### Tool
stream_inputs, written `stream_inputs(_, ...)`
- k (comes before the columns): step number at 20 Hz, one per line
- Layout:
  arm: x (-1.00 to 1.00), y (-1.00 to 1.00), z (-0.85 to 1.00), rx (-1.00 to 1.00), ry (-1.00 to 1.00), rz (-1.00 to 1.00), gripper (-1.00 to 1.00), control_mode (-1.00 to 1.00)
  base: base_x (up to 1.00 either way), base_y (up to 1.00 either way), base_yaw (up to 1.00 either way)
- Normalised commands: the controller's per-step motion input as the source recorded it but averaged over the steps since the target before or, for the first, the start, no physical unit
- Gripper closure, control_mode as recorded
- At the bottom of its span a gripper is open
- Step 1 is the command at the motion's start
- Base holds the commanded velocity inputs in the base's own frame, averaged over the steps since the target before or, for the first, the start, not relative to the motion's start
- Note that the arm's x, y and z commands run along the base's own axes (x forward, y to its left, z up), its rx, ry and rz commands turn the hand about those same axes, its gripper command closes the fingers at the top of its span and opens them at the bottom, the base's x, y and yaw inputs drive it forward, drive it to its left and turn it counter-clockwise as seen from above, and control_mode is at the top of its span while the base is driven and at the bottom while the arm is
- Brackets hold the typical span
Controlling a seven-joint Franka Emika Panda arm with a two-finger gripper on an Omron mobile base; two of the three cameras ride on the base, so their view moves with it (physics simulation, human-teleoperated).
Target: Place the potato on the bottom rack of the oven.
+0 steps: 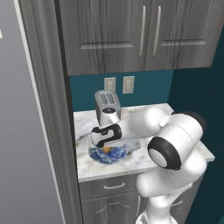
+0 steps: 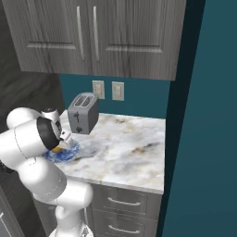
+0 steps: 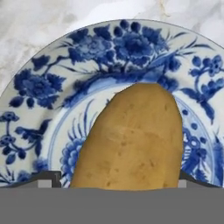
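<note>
A golden-brown potato (image 3: 131,140) lies on the blue-and-white patterned plate (image 3: 39,87), which rests on the marble counter (image 1: 144,113). My gripper (image 3: 116,181) is lowered over the plate and stands open. One fingertip is at each side of the potato's near end, the right one close against its skin. From the left base view the potato (image 1: 107,150) peeks out under the hand (image 1: 105,136) above the plate (image 1: 118,156). In the right base view the potato (image 2: 58,149) and the plate (image 2: 70,152) sit beside my forearm. The oven and its bottom rack are out of view.
A silver toaster (image 1: 107,107) (image 2: 83,113) stands just behind the plate. Grey upper cabinets (image 1: 131,35) hang overhead. A tall grey panel (image 1: 43,131) borders the counter's left, a teal wall (image 2: 203,139) its right. Drawers (image 2: 122,203) lie below the counter edge.
</note>
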Motion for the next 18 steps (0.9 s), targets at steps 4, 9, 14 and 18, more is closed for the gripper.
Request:
stream_inputs(4, 0.00, 0.00, -0.09, 0.00, 0.00, 0.00, 1.00, -1.00, 0.00, 0.00, 0.00)
stream_inputs(9, -0.02, 0.00, 0.00, -0.01, 0.00, -0.01, 1.00, -1.00, 0.00, 0.00, 0.00)
stream_inputs(14, -0.35, -0.56, 0.39, 0.00, -0.12, 0.00, 1.00, -1.00, 0.00, 0.00, 0.00)
stream_inputs(18, -0.61, -0.83, 0.76, 0.00, -0.07, 0.00, 1.00, -1.00, 0.00, 0.00, 0.00)
